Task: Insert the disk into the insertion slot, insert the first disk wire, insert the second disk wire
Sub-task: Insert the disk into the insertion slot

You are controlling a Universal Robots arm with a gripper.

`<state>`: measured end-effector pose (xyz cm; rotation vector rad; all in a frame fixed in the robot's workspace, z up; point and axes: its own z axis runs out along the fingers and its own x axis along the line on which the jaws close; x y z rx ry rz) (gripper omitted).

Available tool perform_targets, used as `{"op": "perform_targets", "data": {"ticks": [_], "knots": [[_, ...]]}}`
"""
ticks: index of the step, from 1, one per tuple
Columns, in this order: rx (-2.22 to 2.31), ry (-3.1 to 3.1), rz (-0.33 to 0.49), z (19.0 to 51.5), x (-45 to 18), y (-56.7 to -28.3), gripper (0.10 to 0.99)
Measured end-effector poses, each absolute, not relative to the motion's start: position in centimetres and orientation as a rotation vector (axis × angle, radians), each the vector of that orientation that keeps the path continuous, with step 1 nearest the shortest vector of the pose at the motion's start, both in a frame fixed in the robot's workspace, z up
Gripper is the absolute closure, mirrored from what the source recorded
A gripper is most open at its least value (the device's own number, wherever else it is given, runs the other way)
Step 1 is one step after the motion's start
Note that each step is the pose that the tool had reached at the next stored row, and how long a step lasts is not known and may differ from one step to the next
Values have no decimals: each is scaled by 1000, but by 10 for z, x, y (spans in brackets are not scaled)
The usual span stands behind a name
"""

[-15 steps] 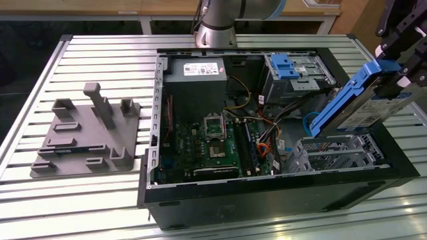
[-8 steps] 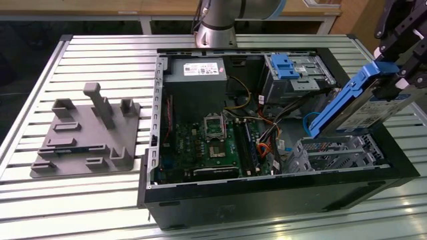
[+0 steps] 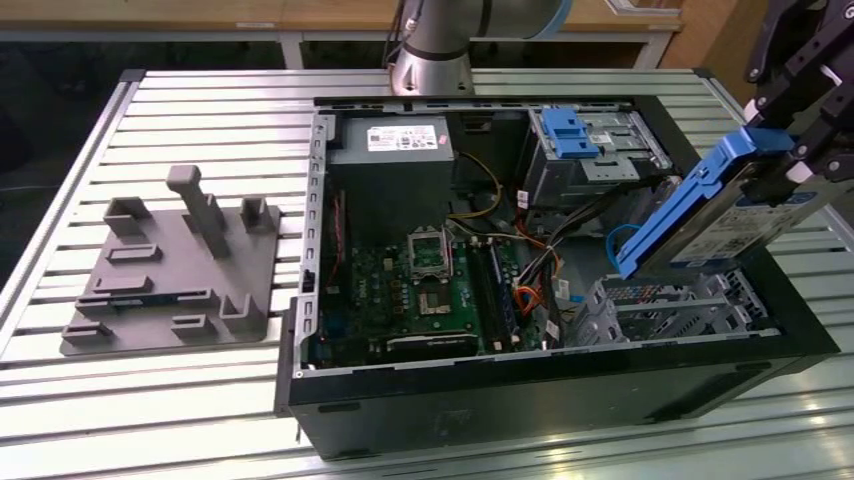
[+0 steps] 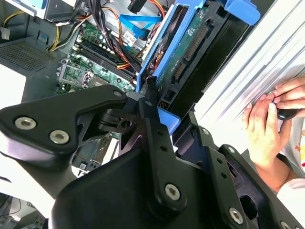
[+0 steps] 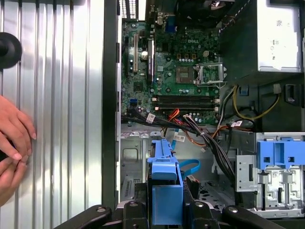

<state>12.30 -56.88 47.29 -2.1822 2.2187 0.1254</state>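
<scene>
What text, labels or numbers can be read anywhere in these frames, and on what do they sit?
White label on the power supply: print too small to read.
White label on the disk: too blurred to read.
Markings on the motherboard: too small to read.
No text is legible in any view.

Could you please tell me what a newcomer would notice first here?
The disk in its bright blue carrier stands out, held tilted by the end effector above the insertion slot at the exterior view's right of the open computer case. The green motherboard lies inside; a person's hands are at the slatted table.
</scene>
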Motion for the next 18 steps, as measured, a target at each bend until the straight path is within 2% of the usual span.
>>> {"op": "perform_targets", "data": {"ticks": [18], "knots": [[-2182, 2219, 125, 467, 123, -569, 725]]}}
